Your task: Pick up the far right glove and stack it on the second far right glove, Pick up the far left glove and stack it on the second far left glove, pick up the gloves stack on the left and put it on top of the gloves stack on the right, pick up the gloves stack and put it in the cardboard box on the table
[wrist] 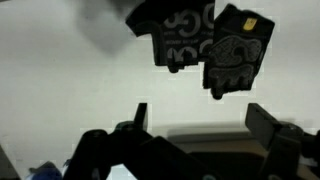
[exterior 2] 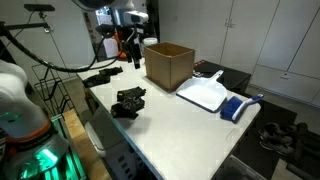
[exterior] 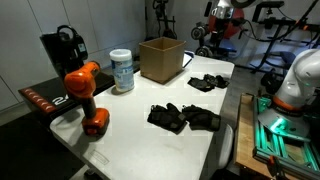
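Observation:
Four black gloves lie in two pairs on the white table [exterior: 130, 130]. One pair [exterior: 205, 82] lies near the cardboard box [exterior: 160, 58], the other pair [exterior: 183, 117] nearer the front edge. Both pairs also show in an exterior view [exterior 2: 100, 77] [exterior 2: 128, 102], as does the box [exterior 2: 170, 65]. The wrist view shows two gloves side by side [wrist: 170, 35] [wrist: 238, 50], slightly overlapping. My gripper [wrist: 200, 120] is open and empty, raised well above the table and short of those gloves. It hangs beside the box [exterior 2: 133, 48].
An orange-and-black power drill [exterior: 85, 95] and a white wipes canister [exterior: 121, 70] stand beside the box. A black machine [exterior: 62, 48] sits behind them. A white dustpan [exterior 2: 205, 95] and a blue brush [exterior 2: 235, 106] lie past the box.

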Available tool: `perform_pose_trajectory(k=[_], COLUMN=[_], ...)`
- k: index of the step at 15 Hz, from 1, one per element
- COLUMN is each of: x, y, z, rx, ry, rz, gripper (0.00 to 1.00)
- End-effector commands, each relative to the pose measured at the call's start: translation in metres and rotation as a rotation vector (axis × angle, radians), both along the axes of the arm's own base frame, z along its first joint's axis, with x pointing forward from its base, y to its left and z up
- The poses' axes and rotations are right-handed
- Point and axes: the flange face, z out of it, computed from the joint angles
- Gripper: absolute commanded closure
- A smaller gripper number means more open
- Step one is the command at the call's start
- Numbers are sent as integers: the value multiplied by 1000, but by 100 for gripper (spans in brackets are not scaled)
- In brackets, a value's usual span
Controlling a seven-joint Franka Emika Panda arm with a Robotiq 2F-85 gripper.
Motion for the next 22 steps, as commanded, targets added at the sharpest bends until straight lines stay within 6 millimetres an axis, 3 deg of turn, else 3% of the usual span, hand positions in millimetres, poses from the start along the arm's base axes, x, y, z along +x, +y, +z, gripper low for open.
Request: perform_pose_trajectory(k=[1,5,11,15,20,22], x=[-12,-14,-6,2,10,13], y=[6,6,14,19,29,32], z=[-57,-113,-159,-180,-192,-195], rx=[83,5,2,-2,43,37], ry=[143,257,308,305,253,238], rz=[43,33,1,22,43,42], gripper=[0,0,0,0,0,10])
